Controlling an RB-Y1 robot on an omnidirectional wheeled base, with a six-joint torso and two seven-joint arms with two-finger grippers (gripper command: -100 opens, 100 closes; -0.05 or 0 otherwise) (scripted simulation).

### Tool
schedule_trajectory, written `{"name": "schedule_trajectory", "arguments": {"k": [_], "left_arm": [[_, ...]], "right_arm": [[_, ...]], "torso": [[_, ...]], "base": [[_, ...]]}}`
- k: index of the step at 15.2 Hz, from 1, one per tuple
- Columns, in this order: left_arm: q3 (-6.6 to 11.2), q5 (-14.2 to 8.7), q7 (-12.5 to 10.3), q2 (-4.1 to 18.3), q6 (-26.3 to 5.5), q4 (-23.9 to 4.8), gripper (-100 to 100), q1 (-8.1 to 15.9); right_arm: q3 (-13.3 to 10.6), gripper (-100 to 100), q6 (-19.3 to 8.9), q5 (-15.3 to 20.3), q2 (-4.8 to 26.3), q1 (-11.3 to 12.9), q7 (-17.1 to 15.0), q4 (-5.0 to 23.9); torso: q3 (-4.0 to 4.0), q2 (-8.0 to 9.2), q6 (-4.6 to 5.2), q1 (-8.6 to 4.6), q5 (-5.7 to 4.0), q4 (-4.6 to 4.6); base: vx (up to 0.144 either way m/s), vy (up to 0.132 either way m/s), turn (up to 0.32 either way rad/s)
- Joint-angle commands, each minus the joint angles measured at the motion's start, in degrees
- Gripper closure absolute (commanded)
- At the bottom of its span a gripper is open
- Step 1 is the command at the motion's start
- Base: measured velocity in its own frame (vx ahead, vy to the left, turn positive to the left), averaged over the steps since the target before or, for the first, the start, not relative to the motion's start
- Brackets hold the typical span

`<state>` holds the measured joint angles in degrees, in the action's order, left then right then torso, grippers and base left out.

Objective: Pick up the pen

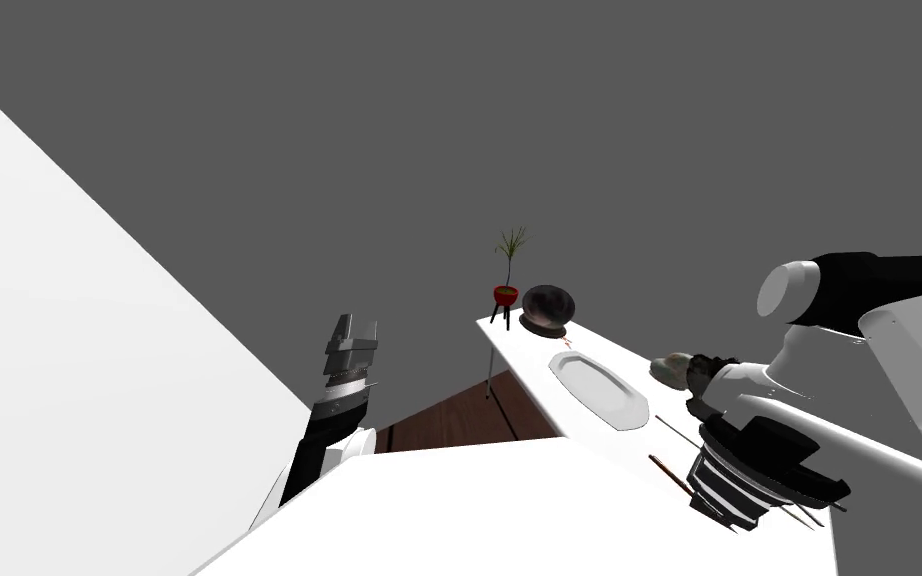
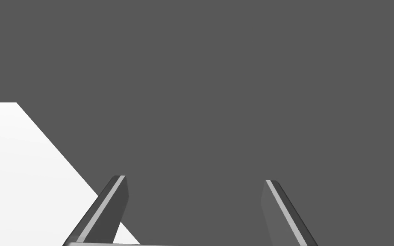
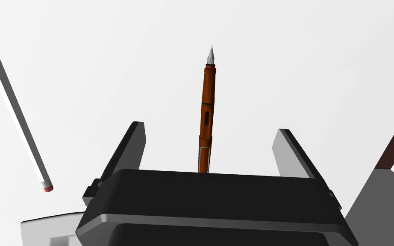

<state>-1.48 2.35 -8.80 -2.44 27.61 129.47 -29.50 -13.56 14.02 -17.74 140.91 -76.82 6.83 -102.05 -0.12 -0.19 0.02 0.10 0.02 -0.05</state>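
The right gripper (image 3: 211,127), at the lower right of the head view, hangs over the white table (image 1: 534,375) with its two fingers spread wide and gripping nothing. The orange-brown fountain pen (image 3: 206,115) lies flat on the table between those fingers, touched by neither, its nib pointing away from the gripper's body, and a grey pencil (image 3: 12,98) lies well off to one side. The left gripper (image 2: 195,178), low and left of centre in the head view, points upward with its fingers apart and empty.
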Motion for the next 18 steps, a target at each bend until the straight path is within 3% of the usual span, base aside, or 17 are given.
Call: {"name": "schedule_trajectory", "arguments": {"k": [1,8,9,10,14,18], "left_arm": [[0.0,0.0,0.0,0.0,0.0,0.0,0,0.0],[0.0,0.0,0.0,0.0,0.0,0.0,0,0.0],[0.0,0.0,0.0,0.0,0.0,0.0,0,0.0],[0.0,0.0,0.0,0.0,0.0,0.0,0,0.0],[0.0,0.0,0.0,0.0,0.0,0.0,0,0.0],[0.0,0.0,0.0,0.0,0.0,0.0,0,0.0]], "right_arm": [[1.9,-100,-1.4,-0.2,-0.5,-1.7,0.2,-0.4],[7.5,-100,-5.4,-0.7,-1.9,-6.7,0.7,-1.5],[6.5,-100,-4.7,-0.6,-1.8,-5.9,0.6,-1.3],[6.8,100,-4.9,-0.6,-1.8,-6.1,0.7,-1.3],[6.8,100,-4.9,-0.6,-1.8,-6.1,0.7,-1.4],[2.7,100,-2.0,-0.3,-0.7,-2.4,0.2,-0.6]], "torso": [[0.0,0.0,0.0,0.0,0.0,0.0],[0.21,0.33,0.03,-0.15,-0.04,0.09],[0.2,0.33,0.02,-0.14,-0.04,0.09],[0.19,0.31,0.02,-0.11,-0.03,0.09],[0.15,0.25,0.04,-0.07,-0.03,0.07],[0.1,0.14,0.05,0.07,0.02,0.05]], "base": [[-0.006,-0.025,0.033],[-0.022,-0.036,0.027],[-0.01,-0.018,0.01],[-0.004,-0.007,0.001],[0.0,0.0,0.0],[0.022,0.032,-0.039]]}}
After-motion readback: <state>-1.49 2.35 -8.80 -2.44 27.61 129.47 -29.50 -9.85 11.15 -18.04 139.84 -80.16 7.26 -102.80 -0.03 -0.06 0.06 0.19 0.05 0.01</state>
